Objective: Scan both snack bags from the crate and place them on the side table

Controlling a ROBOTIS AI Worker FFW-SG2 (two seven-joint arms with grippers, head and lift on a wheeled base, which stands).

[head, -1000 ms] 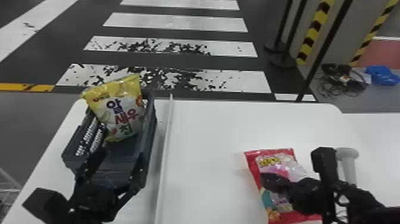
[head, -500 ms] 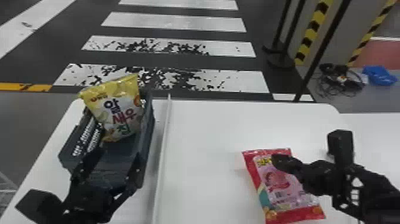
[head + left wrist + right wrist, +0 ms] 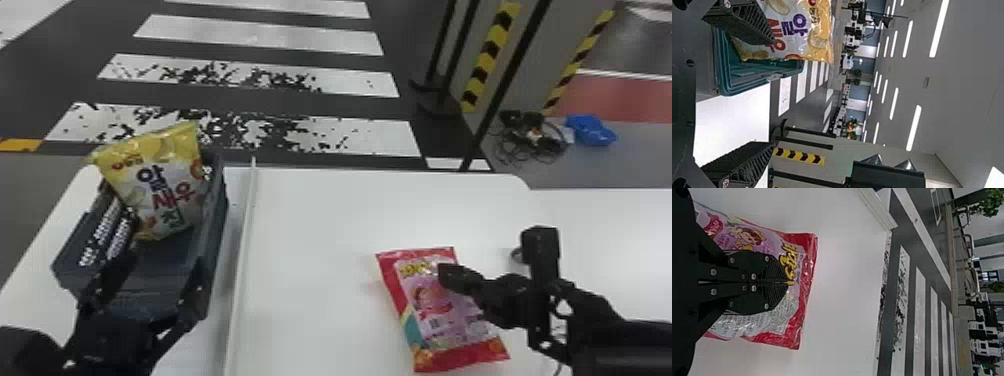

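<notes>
In the head view my left gripper (image 3: 155, 272) stands open over the near end of the dark crate (image 3: 215, 215). A yellow-and-white snack bag (image 3: 165, 185) leans upright in its far end. From the left wrist view, the fingers of my left gripper (image 3: 772, 94) are wide apart with nothing between them; the yellow bag (image 3: 801, 29) is beyond one finger. My right gripper (image 3: 447, 277), shut, is over the upper right part of the red-and-pink snack bag (image 3: 435, 310), which lies flat on the white table. The right wrist view has my right gripper (image 3: 787, 282) in front of that bag (image 3: 807, 270).
A raised white strip (image 3: 245, 250) runs along the table between the crate and the red bag. A small round grey item (image 3: 517, 255) is partly hidden behind the right gripper. More white table (image 3: 610, 225) extends at the right; black posts stand beyond the far edge.
The head view has turned a little to the right. Relative to the red bag, my right gripper has shifted right and toward its far end, uncovering more of it. The left gripper stays over the crate.
</notes>
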